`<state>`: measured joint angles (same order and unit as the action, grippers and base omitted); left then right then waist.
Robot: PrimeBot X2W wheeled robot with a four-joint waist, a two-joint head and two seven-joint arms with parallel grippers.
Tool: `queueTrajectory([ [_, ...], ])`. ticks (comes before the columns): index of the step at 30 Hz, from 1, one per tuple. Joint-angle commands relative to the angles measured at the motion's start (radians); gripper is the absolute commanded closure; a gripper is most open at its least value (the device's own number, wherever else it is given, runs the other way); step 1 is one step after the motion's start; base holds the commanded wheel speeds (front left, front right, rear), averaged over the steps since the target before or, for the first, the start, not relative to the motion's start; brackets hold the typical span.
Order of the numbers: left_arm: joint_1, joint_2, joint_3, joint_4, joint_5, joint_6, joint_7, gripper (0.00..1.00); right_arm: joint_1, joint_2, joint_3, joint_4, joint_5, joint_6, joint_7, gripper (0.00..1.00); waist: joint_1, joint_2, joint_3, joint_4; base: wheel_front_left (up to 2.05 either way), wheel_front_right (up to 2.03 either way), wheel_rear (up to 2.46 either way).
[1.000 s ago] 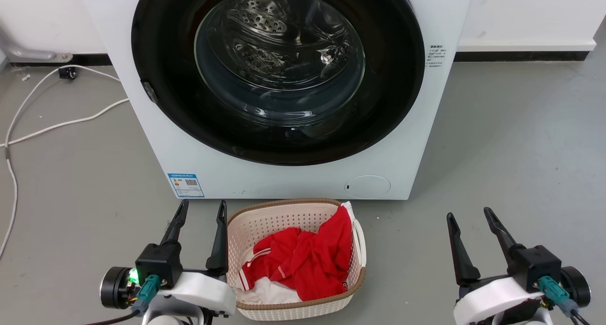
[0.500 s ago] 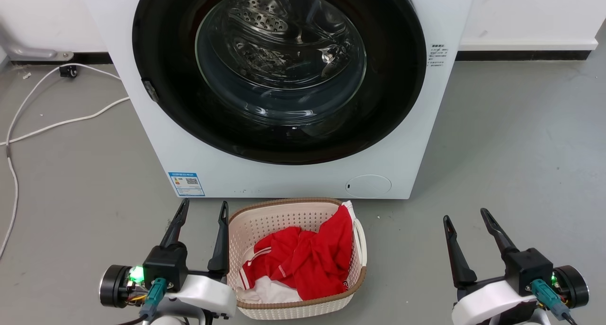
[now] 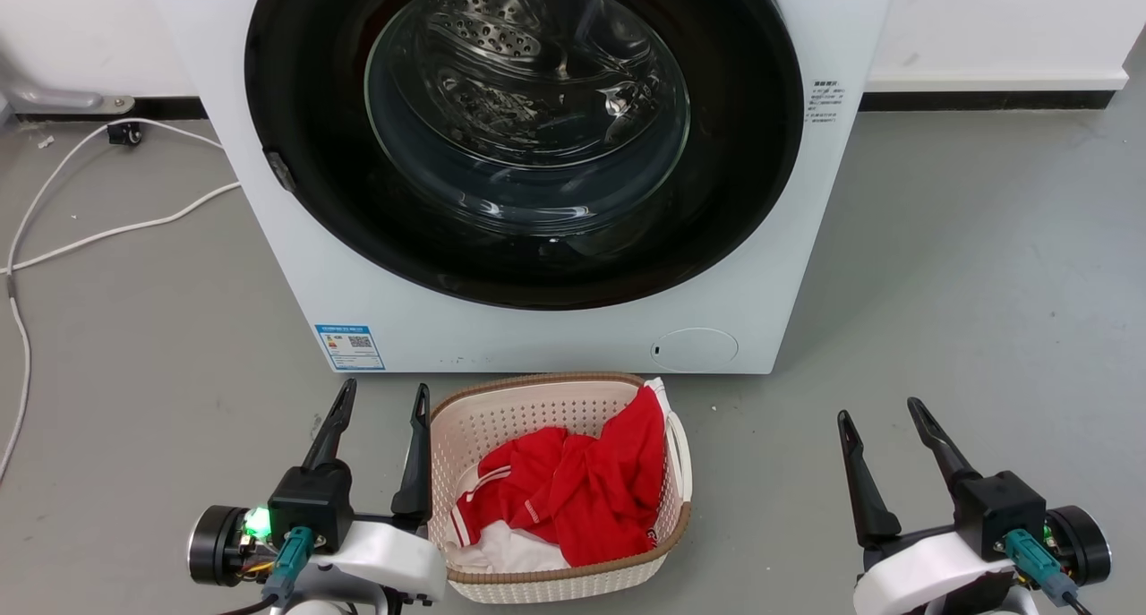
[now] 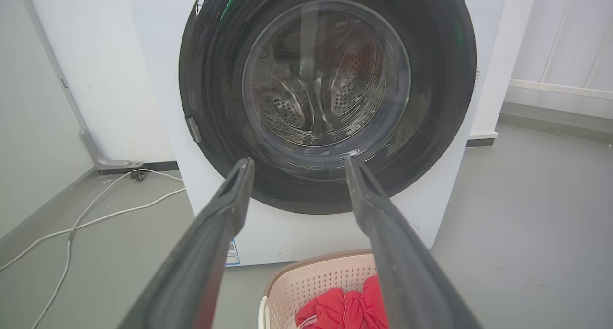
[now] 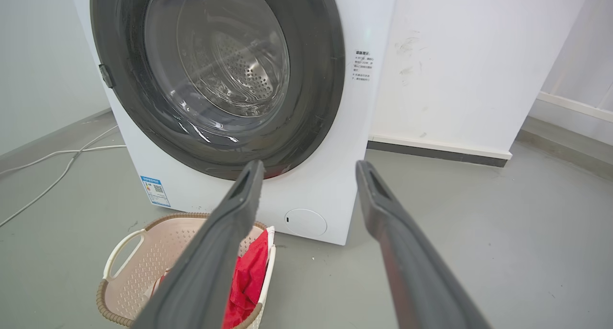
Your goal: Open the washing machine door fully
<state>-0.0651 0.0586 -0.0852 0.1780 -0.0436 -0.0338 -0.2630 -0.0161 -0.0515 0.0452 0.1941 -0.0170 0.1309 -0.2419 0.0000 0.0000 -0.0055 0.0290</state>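
Left gripper (image 3: 384, 388) and right gripper (image 3: 877, 409) both released, empty. Washing machine door (image 3: 524, 132) sits closed on washing machine (image 3: 573, 337), ahead of and between them, untouched. Basket (image 3: 537, 384) just right of left gripper.

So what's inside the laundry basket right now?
The laundry basket holds a crumpled red garment lying over a white cloth. Anything beneath them is covered, so further items cannot be told.
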Motion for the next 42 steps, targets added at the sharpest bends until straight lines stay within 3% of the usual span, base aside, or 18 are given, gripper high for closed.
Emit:
queueTrajectory([
  [1, 0.011, 0.0, 0.002, 0.001, 0.0, 0.005, -0.003, 0.0, -0.009, 0.002, 0.001, 0.002, 0.003, 0.0, -0.005, 0.0, 0.0, 0.0, 0.001, 0.0, 0.0, 0.0, 0.0],
  [5, 0.012, -0.001, 0.003, 0.002, 0.0, 0.005, -0.003, 0.0, -0.009, 0.002, 0.0, 0.003, 0.009, 0.0, -0.005, 0.0, 0.0, 0.0, 0.002, -0.002, 0.0, 0.0, 0.0],
  [7, 0.011, -0.001, 0.003, 0.002, 0.0, 0.004, -0.003, 0.0, -0.009, 0.002, 0.001, 0.005, 0.018, 0.0, -0.004, 0.78, 0.0, 0.0, 0.002, -0.002, 0.0, 0.0, 0.0],
  [8, 0.011, -0.002, 0.003, 0.003, 0.001, 0.004, -0.003, 0.0, -0.008, 0.002, 0.003, 0.008, 0.022, 0.0, -0.001, 1.0, 0.0, 0.0, 0.002, -0.002, 0.0, 0.0, 0.0],
  [13, 0.011, -0.002, 0.005, 0.002, 0.004, 0.002, -0.003, 0.0, -0.008, 0.002, 0.005, 0.019, 0.091, 0.0, 0.003, 1.0, 0.0, 0.0, 0.002, -0.003, 0.0, 0.0, 0.0],
  [16, 0.012, -0.003, 0.006, 0.002, 0.004, 0.001, -0.003, 0.0, -0.008, 0.002, 0.01, 0.041, 0.267, 0.0, 0.009, 1.0, 0.0, 0.0, 0.003, -0.003, 0.0, 0.0, 0.0],
  [28, 0.009, -0.005, 0.002, -0.004, -0.004, -0.002, -0.003, 0.0, -0.07, 0.002, 0.04, 0.087, 1.336, 0.0, 0.016, 1.0, 0.0, 0.0, 0.016, -0.007, 0.0, 0.0, 0.0],
  [31, -0.004, -0.005, -0.001, -0.006, -0.006, -0.004, -0.003, 0.0, -0.099, 0.002, 0.013, 0.068, 1.522, 0.0, 0.025, 1.0, 0.0, 0.0, 0.028, -0.006, 0.0, 0.0, 0.0],
  [36, -0.027, -0.006, 0.002, -0.017, -0.011, -0.003, -0.003, 0.0, -0.183, -0.012, -0.071, 0.046, 1.699, 0.0, 0.067, 1.0, 0.0, 0.0, 0.064, -0.007, 0.0, 0.0, 0.0],
  [42, -0.049, -0.006, 0.008, -0.03, -0.01, -0.007, -0.003, 0.0, -0.347, -0.085, -0.123, 0.125, 1.792, 0.0, 0.125, 1.0, 0.0, 0.0, 0.113, -0.007, 0.0, 0.0, 0.0],
])
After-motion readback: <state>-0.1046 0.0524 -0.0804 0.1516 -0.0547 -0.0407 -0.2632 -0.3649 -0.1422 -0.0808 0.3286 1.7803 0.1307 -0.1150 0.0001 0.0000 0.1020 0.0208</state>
